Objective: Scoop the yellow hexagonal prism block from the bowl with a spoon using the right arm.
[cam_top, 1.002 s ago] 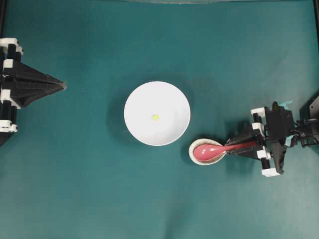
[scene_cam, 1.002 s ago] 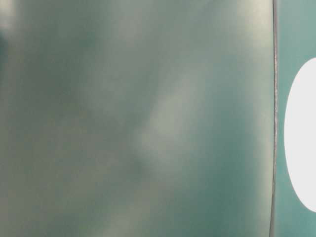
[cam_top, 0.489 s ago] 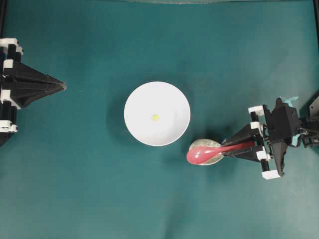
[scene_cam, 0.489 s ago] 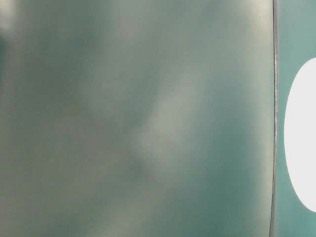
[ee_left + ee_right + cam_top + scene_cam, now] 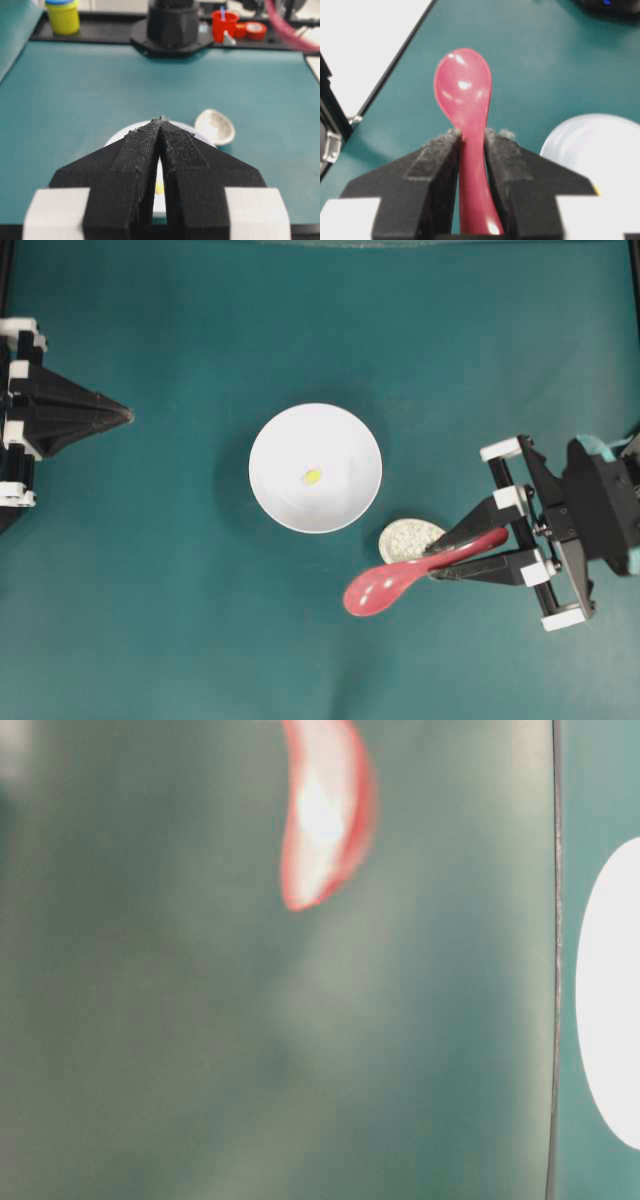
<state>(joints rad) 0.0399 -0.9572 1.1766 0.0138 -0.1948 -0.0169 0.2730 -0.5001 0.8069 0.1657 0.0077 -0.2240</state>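
The spoon [image 5: 400, 577] is clamped by its handle between the jaws of the right gripper [image 5: 470, 555], its scoop carried out ahead of the fingertips, clear of the table. The speckled spoon rest [image 5: 408, 537] is seen just beside those fingertips, partly covered by the handle. The bowl [image 5: 315, 468] sits farther ahead and to one side, with the yellow hexagonal prism block [image 5: 312, 477] lying near its middle. The left gripper [image 5: 126, 415] is held well apart from the bowl, its jaws pressed together on nothing.
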